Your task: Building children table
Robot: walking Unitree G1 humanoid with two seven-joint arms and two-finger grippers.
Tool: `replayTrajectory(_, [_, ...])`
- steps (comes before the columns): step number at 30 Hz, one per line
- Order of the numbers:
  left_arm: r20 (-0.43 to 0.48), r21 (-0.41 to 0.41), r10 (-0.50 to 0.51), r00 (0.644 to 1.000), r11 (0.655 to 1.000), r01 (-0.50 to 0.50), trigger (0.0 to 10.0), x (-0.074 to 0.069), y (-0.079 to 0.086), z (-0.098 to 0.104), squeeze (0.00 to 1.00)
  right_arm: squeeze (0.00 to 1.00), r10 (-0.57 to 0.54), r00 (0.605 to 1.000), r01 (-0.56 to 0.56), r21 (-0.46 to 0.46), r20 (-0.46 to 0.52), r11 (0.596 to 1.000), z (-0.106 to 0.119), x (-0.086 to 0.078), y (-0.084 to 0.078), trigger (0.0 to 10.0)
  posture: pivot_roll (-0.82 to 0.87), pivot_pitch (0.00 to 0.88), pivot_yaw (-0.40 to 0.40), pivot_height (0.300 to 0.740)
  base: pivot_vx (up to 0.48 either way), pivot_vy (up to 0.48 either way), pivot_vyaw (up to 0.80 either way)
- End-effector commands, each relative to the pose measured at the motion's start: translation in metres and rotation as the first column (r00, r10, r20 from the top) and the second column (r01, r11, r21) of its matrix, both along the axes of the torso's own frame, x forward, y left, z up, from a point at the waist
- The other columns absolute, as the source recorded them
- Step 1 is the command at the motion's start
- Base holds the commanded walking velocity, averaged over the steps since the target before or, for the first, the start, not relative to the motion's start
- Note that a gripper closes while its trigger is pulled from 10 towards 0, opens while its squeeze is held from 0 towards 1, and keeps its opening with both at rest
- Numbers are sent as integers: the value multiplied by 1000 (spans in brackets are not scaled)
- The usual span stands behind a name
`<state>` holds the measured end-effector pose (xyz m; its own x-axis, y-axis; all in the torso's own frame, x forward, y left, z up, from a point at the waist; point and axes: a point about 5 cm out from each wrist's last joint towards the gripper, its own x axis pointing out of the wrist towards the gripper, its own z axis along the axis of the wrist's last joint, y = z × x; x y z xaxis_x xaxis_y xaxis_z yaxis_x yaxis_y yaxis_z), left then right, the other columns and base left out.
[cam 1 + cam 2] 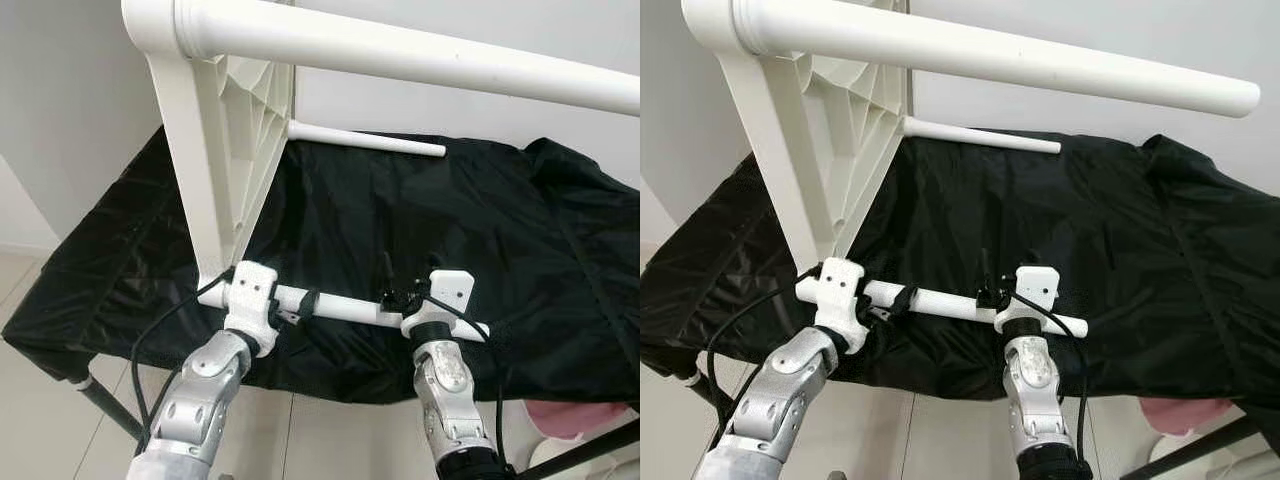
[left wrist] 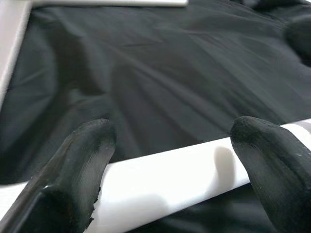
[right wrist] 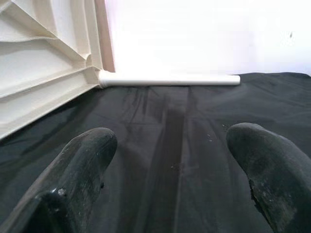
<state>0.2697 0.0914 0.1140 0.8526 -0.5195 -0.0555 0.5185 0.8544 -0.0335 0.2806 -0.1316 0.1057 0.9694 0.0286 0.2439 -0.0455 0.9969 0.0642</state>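
Across a black cloth draped over the tabletop stands the white children's table, tipped on its side so that its ribbed underside faces the robot's right and its legs run out level. One thick leg passes overhead near the camera, a thinner-looking far leg lies along the back of the cloth by the pale wall, and a near leg stretches along the front edge of the cloth. Both silver arms reach up from below to this near leg. The left gripper is beside the joint where the leg meets the table's panel; in the left wrist view its jaws are spread, with the white leg lying across between the two black fingers, though whether they press on it cannot be told. The right gripper sits farther along the same leg, toward its free end; its wrist view shows the jaws spread over bare cloth, looking toward the far leg and the ribbed panel, and the fingertips hold nothing visible. Black cables loop from both wrists. Below the cloth show pale floor tiles, a dark stand leg, and something pink at the lower right.
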Motion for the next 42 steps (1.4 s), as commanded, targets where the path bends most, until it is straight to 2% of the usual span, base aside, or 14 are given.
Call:
replayTrajectory(1, [26,-5,-80,997,997,80,10000,-4,-4,4,0,0,5,1000,-5,-11,-14,1000,-1,2,1,10000,-18,0,-26,740,0,0,0])
replayTrajectory(2, [41,-15,-128,991,992,129,10000,-8,-6,7,0,0,10,1000,-10,-13,-12,1000,-1,2,2,10000,-17,0,-28,740,0,0,0])
replayTrajectory(4, [53,-21,-162,985,986,163,10000,-11,-8,10,0,0,12,1000,-13,-16,-10,1000,0,3,2,10000,-13,0,-30,740,0,0,0])
replayTrajectory(6, [65,-42,-160,985,986,163,10000,-11,-8,11,0,0,16,1000,-16,-15,-8,1000,1,3,3,10000,-5,0,-36,740,0,0,0])
replayTrajectory(8, [99,-80,-61,993,994,69,10000,-3,-2,9,0,0,13,1000,-13,-4,-1,1000,4,5,4,10000,-9,4,-36,740,0,0,0])
replayTrajectory(10, [99,-80,-61,993,994,69,10000,-3,-2,9,0,0,13,1000,-13,-4,-1,1000,4,5,4,10000,-9,4,-36,740,0,0,0])
replayTrajectory(12, [105,-112,64,992,992,-52,10000,12,1,6,0,0,-4,1000,4,20,0,1000,6,9,5,10000,-14,12,-40,740,0,0,0])
replayTrajectory(15, [112,-114,106,988,989,-93,10000,17,2,6,0,0,-10,1000,10,29,-2,1000,7,11,6,10000,-14,12,-40,740,0,0,0])
replayTrajectory(17, [114,-146,180,977,976,-162,10000,24,2,11,0,0,-25,1000,25,36,4,999,12,13,7,10000,-28,12,-32,740,0,0,0])
replayTrajectory(20, [96,-173,226,969,963,-208,10000,29,-1,15,0,0,-47,999,46,24,12,999,16,15,9,10000,-27,17,-38,740,0,0,0])
replayTrajectory(26, [101,-173,242,965,959,-223,10000,34,-1,21,0,0,-52,999,52,16,13,999,19,17,12,10000,-26,20,-39,740,0,0,0])
replayTrajectory(30, [65,-137,277,959,954,-267,10000,45,4,16,0,0,-76,997,76,-13,-26,997,19,22,10,10000,-26,18,-38,740,0,0,0])
replayTrajectory(35, [44,-167,283,958,947,-273,10000,55,-3,20,0,0,-48,999,48,-8,-8,999,24,24,10,10000,-11,15,-43,740,0,0,0])
replayTrajectory(42, [80,-129,252,964,962,-240,10000,54,-5,23,0,0,-45,999,45,-20,3,999,26,25,11,10000,2,19,-39,740,0,0,0])
